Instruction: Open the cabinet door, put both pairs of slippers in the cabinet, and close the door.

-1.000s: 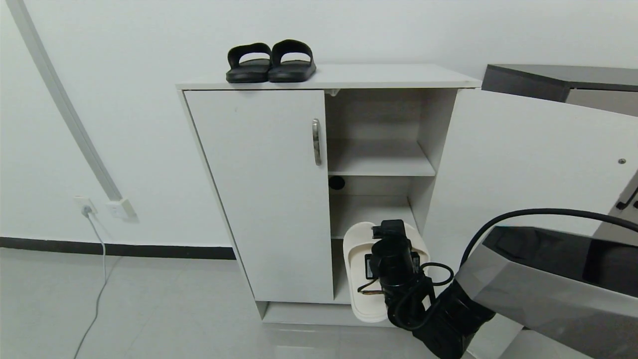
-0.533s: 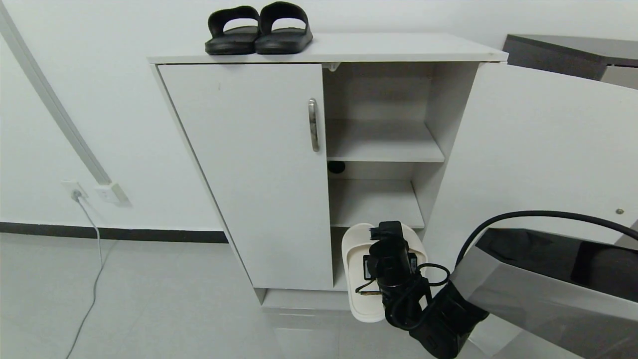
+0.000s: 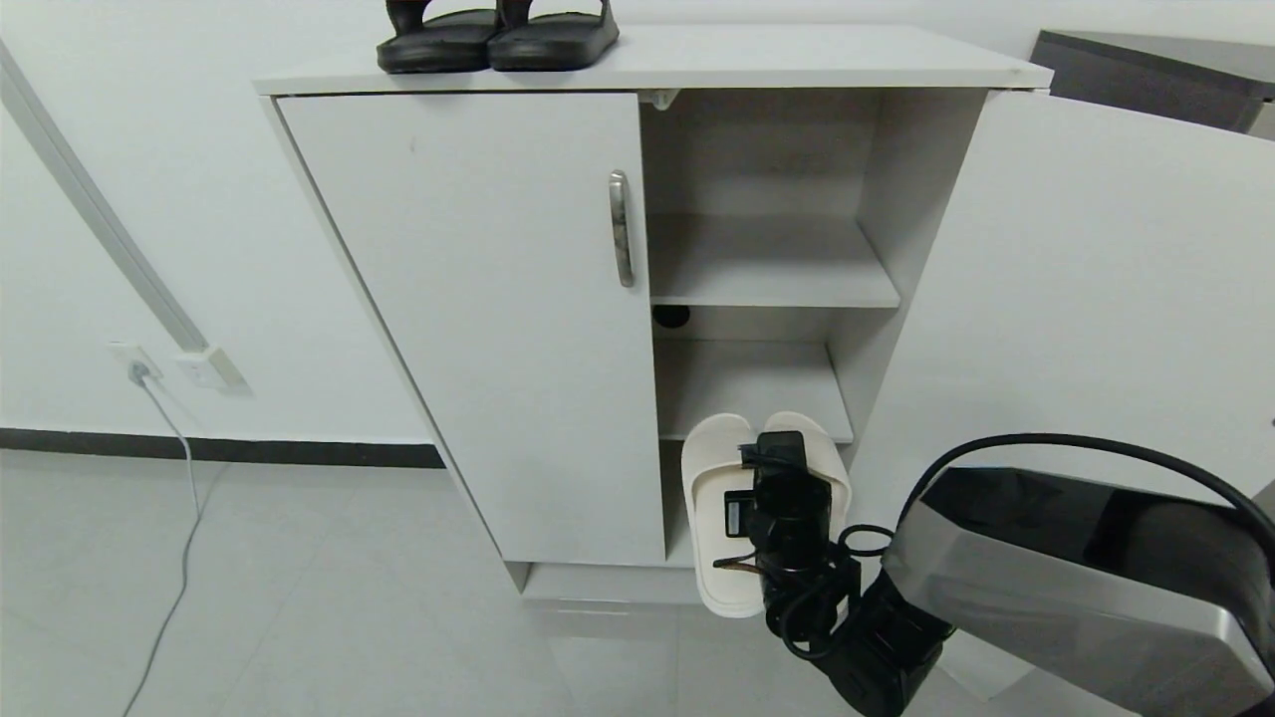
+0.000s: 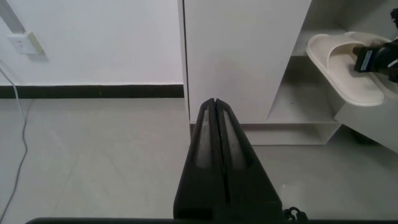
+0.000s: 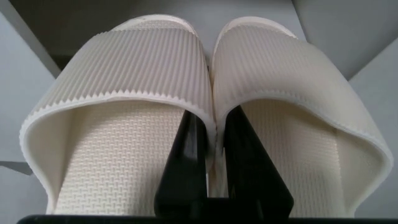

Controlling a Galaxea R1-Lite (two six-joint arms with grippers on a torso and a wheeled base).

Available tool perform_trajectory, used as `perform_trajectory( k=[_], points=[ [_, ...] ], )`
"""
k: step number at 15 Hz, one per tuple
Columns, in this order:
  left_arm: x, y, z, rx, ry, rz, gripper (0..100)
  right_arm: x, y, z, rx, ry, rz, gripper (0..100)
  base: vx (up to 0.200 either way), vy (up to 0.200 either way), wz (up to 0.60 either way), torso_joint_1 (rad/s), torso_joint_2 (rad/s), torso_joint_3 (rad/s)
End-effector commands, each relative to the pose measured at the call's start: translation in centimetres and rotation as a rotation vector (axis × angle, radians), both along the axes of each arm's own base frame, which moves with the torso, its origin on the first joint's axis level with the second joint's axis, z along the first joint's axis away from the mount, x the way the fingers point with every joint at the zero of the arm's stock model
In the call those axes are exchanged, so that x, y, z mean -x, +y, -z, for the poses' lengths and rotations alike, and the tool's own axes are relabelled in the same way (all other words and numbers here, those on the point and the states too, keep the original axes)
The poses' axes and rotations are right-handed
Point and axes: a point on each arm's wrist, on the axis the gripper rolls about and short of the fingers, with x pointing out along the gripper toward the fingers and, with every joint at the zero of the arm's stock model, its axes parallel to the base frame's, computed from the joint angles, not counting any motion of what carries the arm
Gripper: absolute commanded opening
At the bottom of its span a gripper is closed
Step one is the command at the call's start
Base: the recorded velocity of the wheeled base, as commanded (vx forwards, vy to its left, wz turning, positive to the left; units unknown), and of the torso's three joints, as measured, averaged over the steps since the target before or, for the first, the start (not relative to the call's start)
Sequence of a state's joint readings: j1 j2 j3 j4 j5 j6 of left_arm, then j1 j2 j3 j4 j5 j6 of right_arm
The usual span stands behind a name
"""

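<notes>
White slippers [image 5: 137,74] sit pinched in our right jaws: the jaws are nearly closed, one under each ribbed strap, and they press the pair's two touching inner edges together. Their toes point away from the jaws and their heels lie back on either side of them.

Just past the toes is the middle compartment of the cabinet [image 3: 647,62]. The toes have reached the lower shelf's front edge, while the heels hang out in front of the opening. From the left wrist view the pair looks to be held clear of the cabinet's bottom panel [image 4: 305,99]. Beside these jaws, on their right, the right door [image 3: 1076,289] stands swung open. On their left the left door [image 3: 478,329] is closed, with its metal handle [image 3: 620,229] higher up. Above the lower shelf is the upper shelf [image 3: 767,264].

Black slippers [image 3: 498,40] rest side by side on the cabinet top, high above the right jaws and off to their left, over the closed door.

Our left jaws are pressed fully together with nothing between them. They hang over the floor [image 4: 93,162], facing the closed door's lower corner, and the white pair is well apart from them, off toward the open side.
</notes>
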State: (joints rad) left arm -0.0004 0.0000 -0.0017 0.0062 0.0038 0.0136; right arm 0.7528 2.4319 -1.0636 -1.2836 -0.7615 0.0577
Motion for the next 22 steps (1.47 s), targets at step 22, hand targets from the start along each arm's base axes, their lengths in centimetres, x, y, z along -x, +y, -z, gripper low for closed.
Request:
perform_trajectory(
  k=[22],
  points=[
    [0.0,0.0,0.0,0.0,0.002,0.0,0,-3.0,-0.2,1.1,-0.006,-0.018,0.035,0,0.091,0.0,0.0,0.0,0.0,0.0]
  ],
)
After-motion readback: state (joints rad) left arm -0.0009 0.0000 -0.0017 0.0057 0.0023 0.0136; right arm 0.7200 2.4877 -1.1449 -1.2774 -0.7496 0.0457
